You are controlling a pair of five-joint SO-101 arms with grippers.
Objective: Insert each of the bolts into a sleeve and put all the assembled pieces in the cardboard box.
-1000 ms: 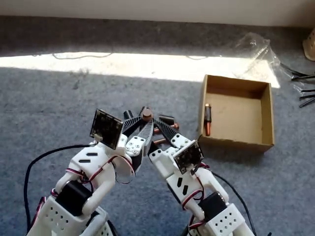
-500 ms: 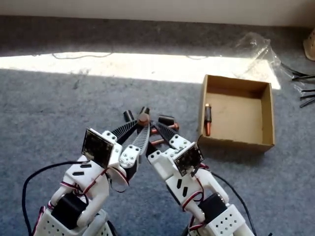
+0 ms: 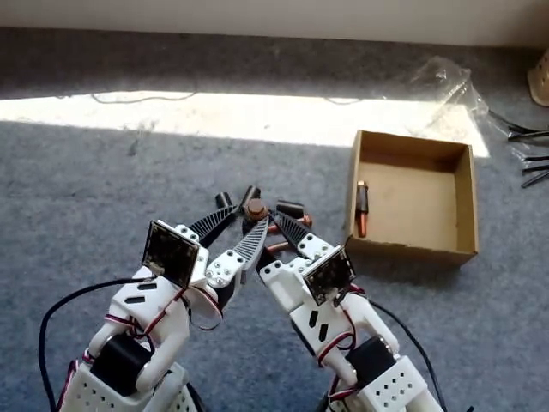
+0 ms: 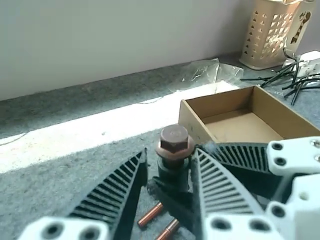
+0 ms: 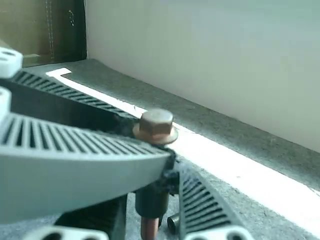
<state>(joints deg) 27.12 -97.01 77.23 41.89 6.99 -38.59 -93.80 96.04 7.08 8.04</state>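
A black sleeve with a copper bolt (image 3: 255, 208) pushed into it stands upright above the carpet, with my right gripper (image 3: 268, 222) shut on the sleeve (image 5: 152, 195). The bolt's hex head (image 5: 156, 125) sticks out on top (image 4: 173, 141). My left gripper (image 3: 246, 219) is open, and its two fingers (image 4: 118, 192) flank the piece without touching it. The cardboard box (image 3: 412, 250) lies to the right with one assembled piece (image 3: 361, 209) inside. Loose black sleeves (image 3: 290, 209) and copper bolts (image 3: 276, 247) lie on the carpet under the grippers.
A crumpled clear plastic bag (image 3: 442, 81) lies behind the box, and black cables (image 3: 527, 156) lie at the far right. A perforated basket (image 4: 272, 32) stands by the wall. Grey carpet stretches open to the left.
My left gripper has let go of the bolt, opened partway and drawn back a little towards its base. The right gripper kept still with the assembled piece.
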